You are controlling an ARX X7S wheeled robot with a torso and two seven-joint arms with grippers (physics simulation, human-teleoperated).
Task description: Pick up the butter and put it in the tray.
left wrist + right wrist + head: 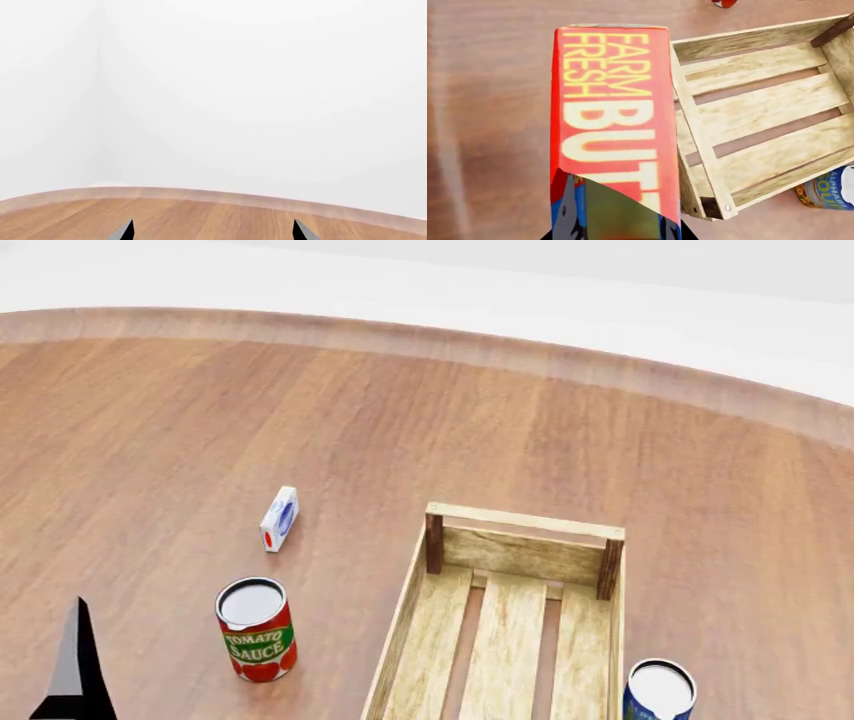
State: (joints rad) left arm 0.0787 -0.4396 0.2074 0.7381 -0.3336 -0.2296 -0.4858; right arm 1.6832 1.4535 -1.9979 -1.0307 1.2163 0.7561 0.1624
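The butter [617, 115] fills the right wrist view: a red carton with yellow "FARM FRESH" and, below it in larger pale letters, "BUTT", the rest of the word hidden by the right pincer [617, 220]. That pincer is clamped on the carton's near end, a dark finger [620, 210] lying across the printed face, with a patch of blue and white artwork showing beside it. The carton is held above the table [487, 125], beside the tray's [694, 107] short end wall and overlapping that rim in the picture; it is not inside the tray.

The tray is a pale slatted crate with darker corner posts, and nothing is seen inside it in either view. In the head view it stands on the table's near right part, with a white-topped can [658, 692] with a blue side just beside its right wall. The same can shows in the right wrist view, its blue label bearing yellow letters, "OUP" readable. To the tray's left stands a red can [255, 629] labelled "TOMATO SAUCE" on a green band. Farther back lies a small white box [278, 519] with red and blue marks, too small to read.

The left pincer [212, 231] stands wide apart, holding nothing, its two dark tips over bare wood near the table's curved edge.
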